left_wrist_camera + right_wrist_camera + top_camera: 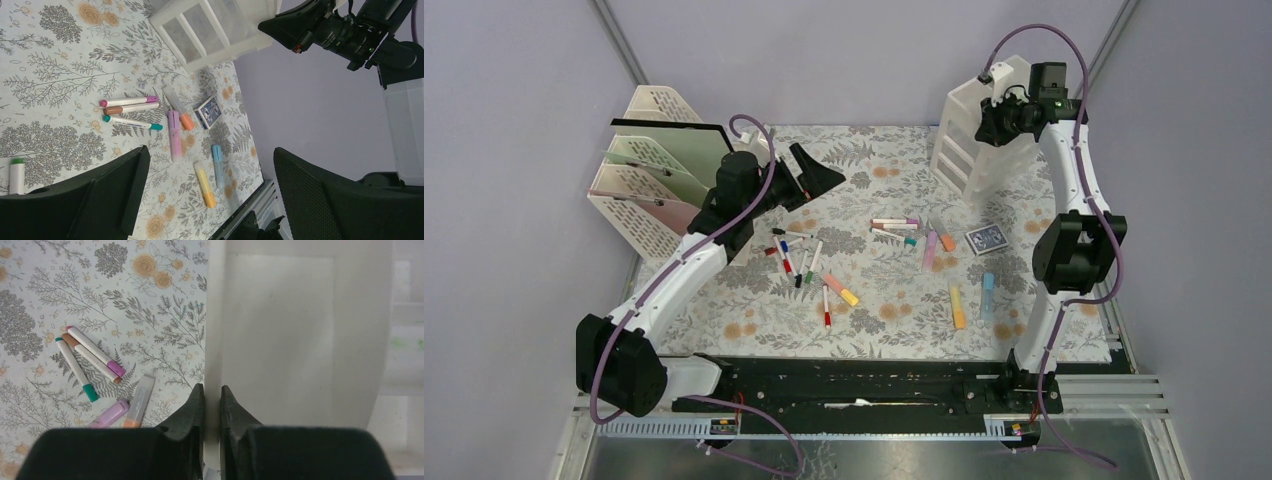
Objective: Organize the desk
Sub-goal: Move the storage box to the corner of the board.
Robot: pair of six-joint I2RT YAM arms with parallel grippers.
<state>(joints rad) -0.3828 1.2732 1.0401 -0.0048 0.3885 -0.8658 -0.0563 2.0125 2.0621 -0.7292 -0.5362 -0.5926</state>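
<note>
So the desk point(894, 325) fills the middle of the overhead view, floral cloth and all. The white drawer unit point(964, 150) sits at 1 o'clock and the cream file rack point(629, 215) at 10. The right gripper point(212, 405) is pinching a thin edge of the drawer unit. The left gripper point(210, 150) hangs spread wide around 11. There's a card deck point(987, 239) at 3 and loose markers point(809, 265) mid-desk.

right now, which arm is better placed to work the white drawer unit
Right. The right hand is pinched on a thin white panel edge of the drawer unit at the far right of the desk. The left hand hangs open nearer the file rack, likely a longer reach.
</note>
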